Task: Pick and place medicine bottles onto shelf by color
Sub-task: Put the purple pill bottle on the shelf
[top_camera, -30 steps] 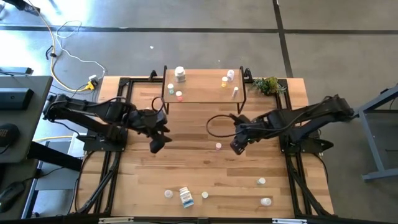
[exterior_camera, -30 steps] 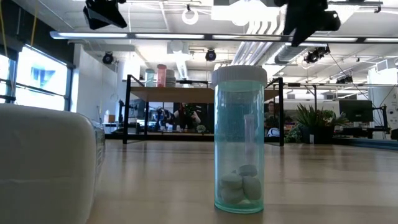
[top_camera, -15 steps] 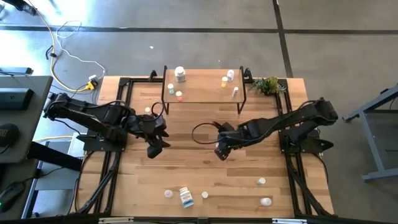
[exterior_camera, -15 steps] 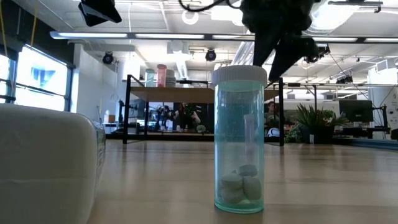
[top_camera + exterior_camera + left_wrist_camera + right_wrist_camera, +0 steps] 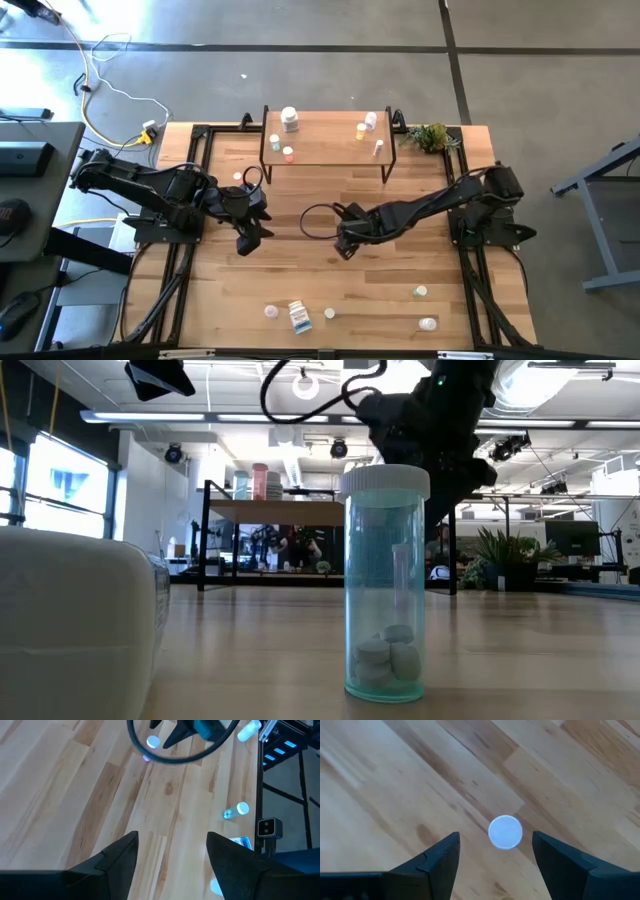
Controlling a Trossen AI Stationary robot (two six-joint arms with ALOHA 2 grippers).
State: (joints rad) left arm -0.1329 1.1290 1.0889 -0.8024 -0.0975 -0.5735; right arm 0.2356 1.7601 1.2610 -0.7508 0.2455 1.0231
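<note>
One bottle (image 5: 505, 832) upright, cap up, between spread right tool (image 5: 495, 857) fingers.

We've got bare boards all around the white-capped bottle (image 5: 505, 832), so nothing crowds the right gripper (image 5: 495, 851), whose spread fingers stand either side of it. Left of that bottle, the left gripper (image 5: 248, 236) is the nearest obstacle, though well apart.

Bottles (image 5: 289, 121) on shelf (image 5: 325, 150); others (image 5: 299, 317) below.
</note>
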